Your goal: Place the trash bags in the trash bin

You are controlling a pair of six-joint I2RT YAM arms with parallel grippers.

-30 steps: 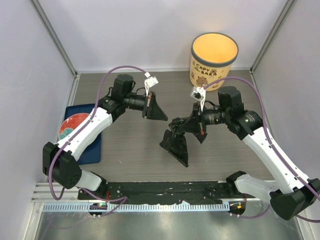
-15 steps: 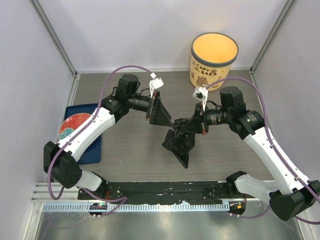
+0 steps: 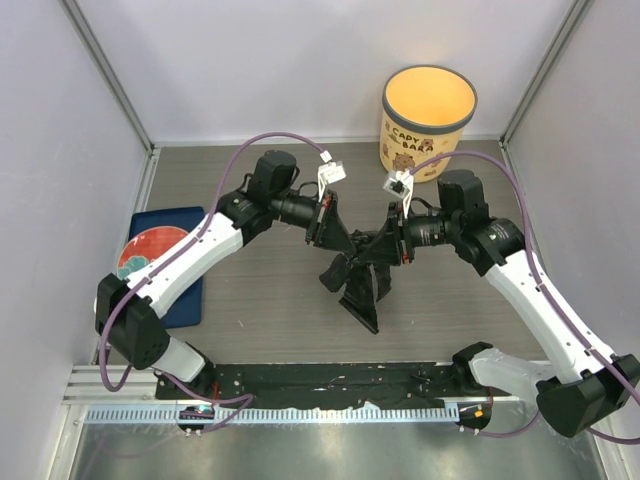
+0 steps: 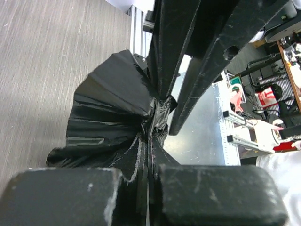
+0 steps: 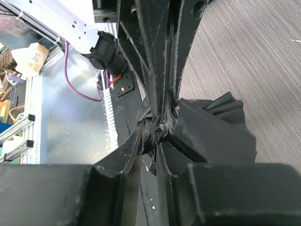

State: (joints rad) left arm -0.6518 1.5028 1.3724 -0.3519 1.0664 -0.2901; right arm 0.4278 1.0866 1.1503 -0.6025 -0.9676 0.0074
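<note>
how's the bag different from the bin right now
The bag is black, crumpled film; the bin is a smooth cream-yellow cylinder. The bag is pinched mid-table between the left pincer and right pincer; the bin stands upright at the far edge, untouched.
</note>
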